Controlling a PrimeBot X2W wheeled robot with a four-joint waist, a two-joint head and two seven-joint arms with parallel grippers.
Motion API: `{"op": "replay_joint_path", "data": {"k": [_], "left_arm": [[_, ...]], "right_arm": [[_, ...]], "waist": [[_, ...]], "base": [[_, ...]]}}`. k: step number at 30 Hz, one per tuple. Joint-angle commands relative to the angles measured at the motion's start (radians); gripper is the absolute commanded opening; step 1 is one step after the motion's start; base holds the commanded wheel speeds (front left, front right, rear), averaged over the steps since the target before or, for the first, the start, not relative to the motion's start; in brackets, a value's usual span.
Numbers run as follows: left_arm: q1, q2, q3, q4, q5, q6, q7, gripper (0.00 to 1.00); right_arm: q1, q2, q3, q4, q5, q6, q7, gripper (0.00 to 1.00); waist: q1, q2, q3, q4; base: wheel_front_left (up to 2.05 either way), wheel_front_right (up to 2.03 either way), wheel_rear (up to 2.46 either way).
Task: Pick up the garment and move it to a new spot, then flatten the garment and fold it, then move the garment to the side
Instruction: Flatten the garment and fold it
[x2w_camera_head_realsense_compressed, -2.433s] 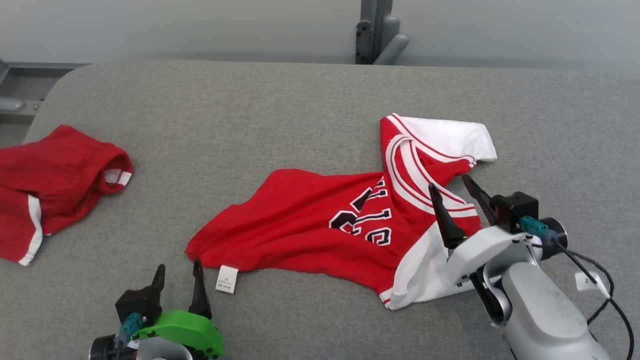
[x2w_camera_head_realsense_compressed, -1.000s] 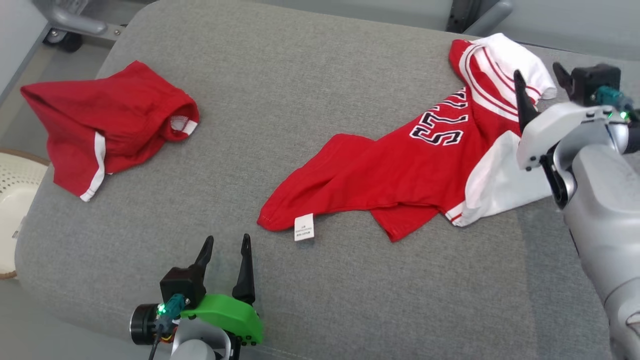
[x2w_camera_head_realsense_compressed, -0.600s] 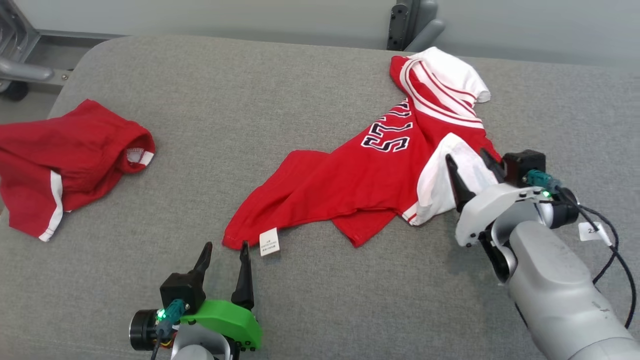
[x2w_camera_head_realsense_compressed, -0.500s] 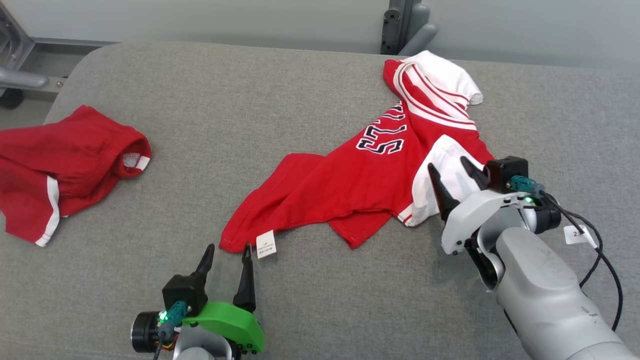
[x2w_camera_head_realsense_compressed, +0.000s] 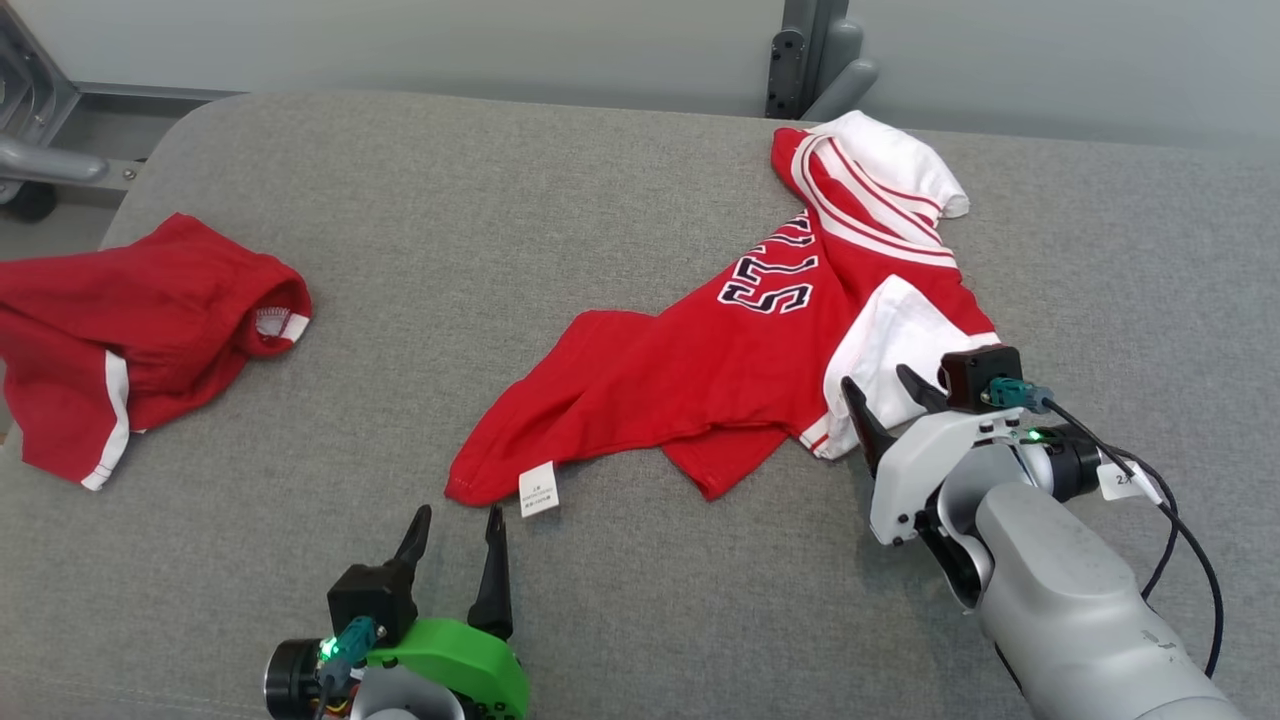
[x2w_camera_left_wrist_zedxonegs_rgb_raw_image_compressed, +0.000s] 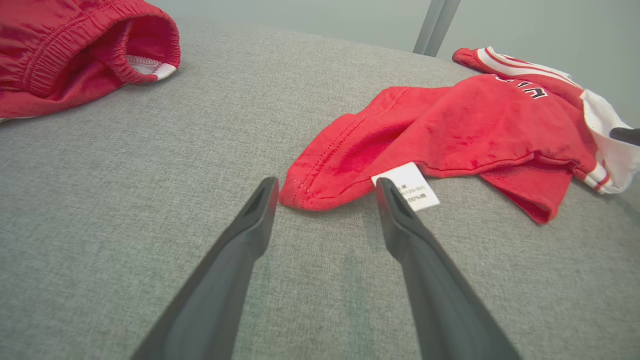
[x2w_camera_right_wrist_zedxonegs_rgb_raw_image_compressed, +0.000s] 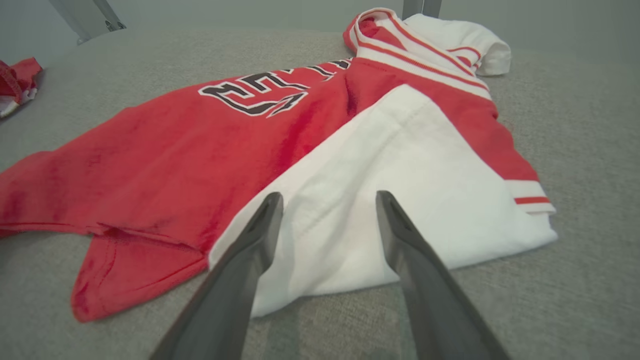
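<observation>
Head view, with both wrist views: the garment, a red jersey with black-and-white lettering, lies loosely spread and creased on the grey padded counter, right of centre. Its striped collar end points toward the far edge and its hem toward the near edge. One white sleeve is folded over the jersey's right side, and a second white sleeve lies bunched at the far end beside the collar. A small white label hangs from the hem corner nearest the robot. The left pincer stands wide open and holds nothing. In the left wrist view the hem corner lies just past its two dark fingers, in line with the gap between them, and the label sits by the tip of the right-hand finger; whether that tip touches it cannot be told. The right pincer is likewise wide open and empty, its tips at the near edge of the folded white sleeve, which spans the gap between the fingers in the right wrist view. A pair of red shorts with white trim lies crumpled at the counter's left end, well apart from the garment. A grey metal post rises behind the far edge.
</observation>
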Motion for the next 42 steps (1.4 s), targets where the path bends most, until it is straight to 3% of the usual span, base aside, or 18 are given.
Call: {"op": "replay_joint_path", "data": {"k": [1, 2, 4, 18, 19, 20, 31, 40, 42], "left_arm": [[0.013, 0.003, 0.001, 0.001, 0.0, 0.002, 0.0, 1.0], [0.015, 0.003, 0.0, 0.001, -0.001, 0.003, 0.0, 1.0], [0.018, 0.003, 0.003, 0.002, -0.001, 0.007, 0.0, 1.0], [0.029, 0.003, 0.039, 0.001, 0.029, -0.004, 0.0, 1.0], [0.03, 0.003, 0.039, 0.001, 0.028, -0.006, 0.0, 1.0], [0.031, 0.003, 0.038, 0.001, 0.028, -0.006, 0.0, 1.0], [0.034, 0.003, 0.016, 0.001, 0.012, -0.004, 0.0, 1.0], [0.028, 0.003, 0.014, 0.003, 0.008, 0.003, 0.0, 1.0], [0.024, 0.003, 0.015, 0.003, 0.008, 0.0, 0.0, 1.0]], "right_arm": [[0.002, 0.0, -0.005, 0.011, -0.011, -0.001, -0.004, 0.57], [0.002, 0.0, -0.006, 0.016, -0.013, -0.001, -0.007, 0.42], [0.004, 0.0, -0.012, 0.028, -0.02, -0.001, -0.01, 0.0], [0.037, 0.023, -0.04, 0.025, -0.009, -0.001, -0.071, 0.0], [0.036, 0.027, -0.031, 0.012, -0.003, -0.001, -0.072, 0.81], [0.037, 0.031, -0.023, 0.001, 0.006, -0.001, -0.073, 1.0], [0.039, 0.04, 0.098, -0.078, 0.093, -0.001, -0.033, 1.0], [0.026, 0.041, 0.081, -0.004, 0.032, -0.001, -0.011, 1.0], [0.024, 0.041, 0.073, 0.004, 0.023, -0.001, -0.019, 0.0]], "waist": [[0.0, 0.0, -0.001, 0.002], [0.0, 0.0, -0.003, 0.003], [0.0, 0.0, -0.008, 0.0], [0.0, 0.0, -0.041, -0.073], [0.0, 0.0, -0.042, -0.074], [0.0, 0.0, -0.043, -0.075], [0.0, 0.0, -0.035, -0.05], [0.0, 0.0, -0.024, -0.039], [0.0, 0.0, -0.024, -0.04]], "base": [[0.0, 0.0, 0.0], [0.0, 0.0, 0.0], [0.0, 0.0, 0.0], [0.0, 0.0, 0.0], [0.0, 0.0, 0.0], [0.0, 0.0, 0.0], [0.0, 0.0, 0.0], [0.0, 0.0, 0.0], [0.0, 0.0, 0.0]]}}
